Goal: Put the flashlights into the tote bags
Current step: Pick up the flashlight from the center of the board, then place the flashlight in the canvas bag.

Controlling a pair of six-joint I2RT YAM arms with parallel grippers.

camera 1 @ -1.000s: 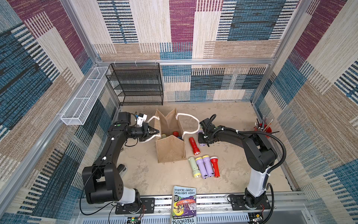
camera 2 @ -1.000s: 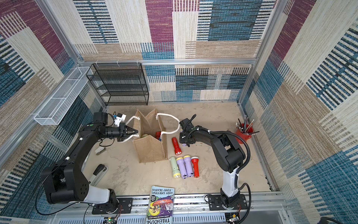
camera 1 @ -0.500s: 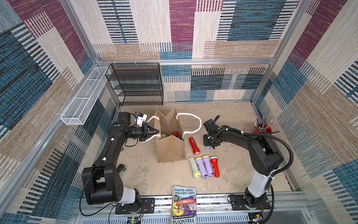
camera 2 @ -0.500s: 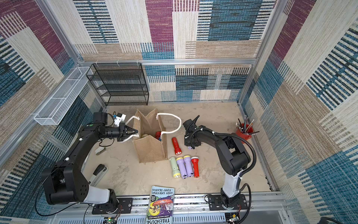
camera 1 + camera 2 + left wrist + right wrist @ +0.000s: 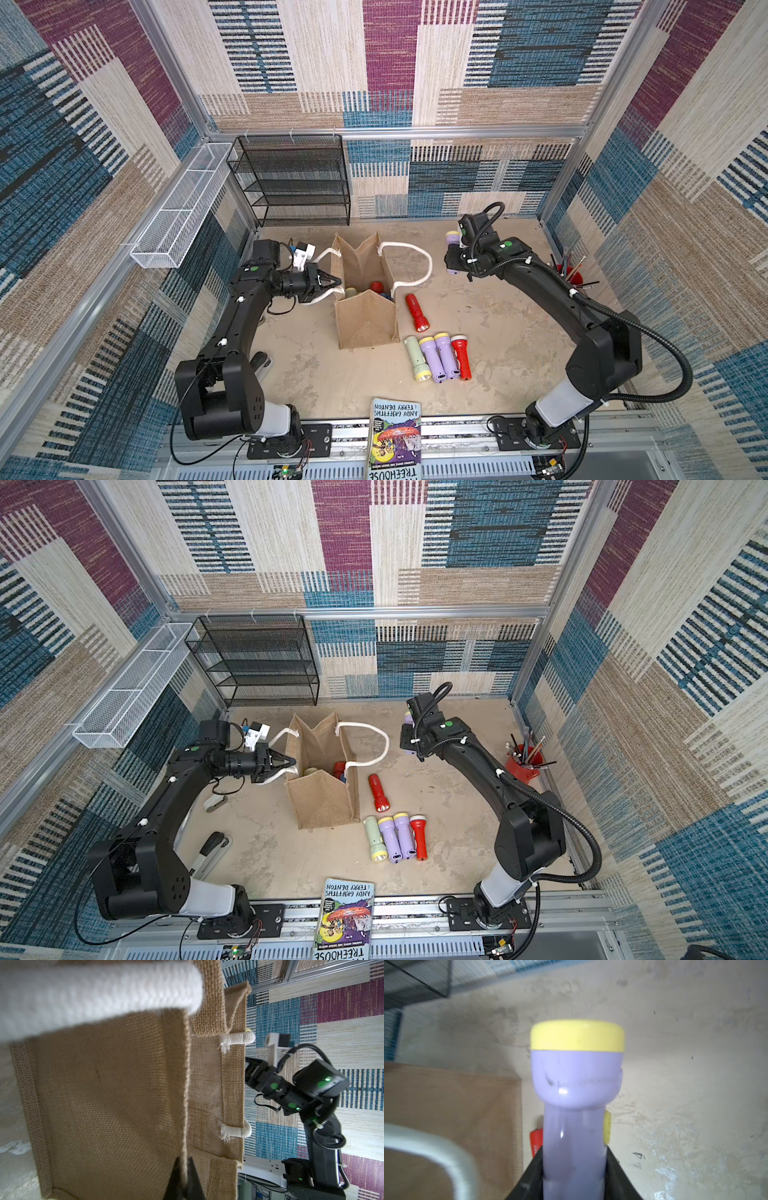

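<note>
The tan burlap tote bag (image 5: 365, 322) (image 5: 322, 800) stands open mid-table, with red, pale green and blue flashlights inside it. My left gripper (image 5: 335, 284) (image 5: 291, 763) (image 5: 184, 1178) is shut on the bag's left rim, next to a white rope handle (image 5: 83, 999). My right gripper (image 5: 454, 259) (image 5: 574, 1159) is shut on a lilac flashlight (image 5: 575, 1088) (image 5: 452, 238) (image 5: 408, 718) with a yellow head, right of the bag. A red flashlight (image 5: 417, 312) lies beside the bag. In front of it lies a row of pale green (image 5: 415, 358), two lilac (image 5: 438, 356) and red (image 5: 460, 356) flashlights.
A black wire-mesh rack (image 5: 293, 180) stands at the back left, and a white wire basket (image 5: 183, 208) hangs on the left wall. A red pot of pens (image 5: 567, 274) sits at the right wall. A book (image 5: 395, 438) lies on the front edge, and two staplers (image 5: 214, 802) lie near the left arm.
My right gripper has narrowed around the lilac flashlight and moved with it to the right and toward the back, away from the bag. The left arm and the bag have not moved.
</note>
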